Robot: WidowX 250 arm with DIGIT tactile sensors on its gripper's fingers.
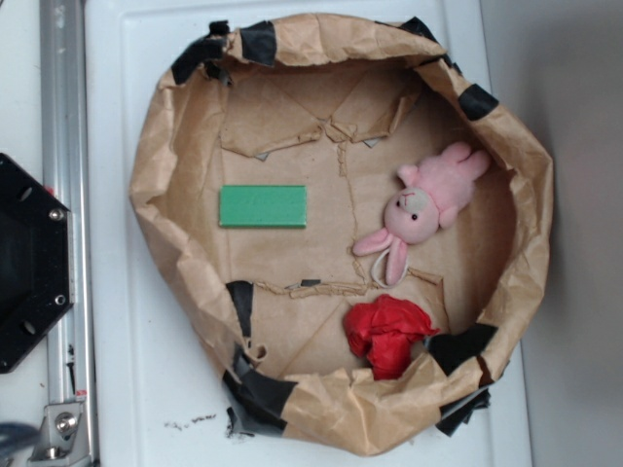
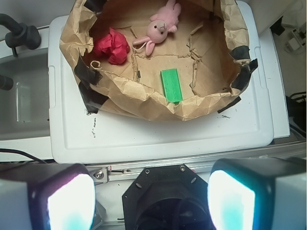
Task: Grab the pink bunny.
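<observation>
The pink bunny (image 1: 426,201) lies inside the paper basin (image 1: 156,146), near the red wad (image 1: 387,331) — the gripper (image 2: 151,201) hangs well back, jaws spread, seemingly empty.

White plastic lid-like surface (image 1: 127,389) with rounded corners, scuffed with dark specks near edge. Silver aluminium rail (image 1: 63,195) alongside it. Grey floor or wall (image 1: 584,243) on opposite side. Grey sink basin (image 2: 24,110) beside white surface. Even, diffuse light.
</observation>
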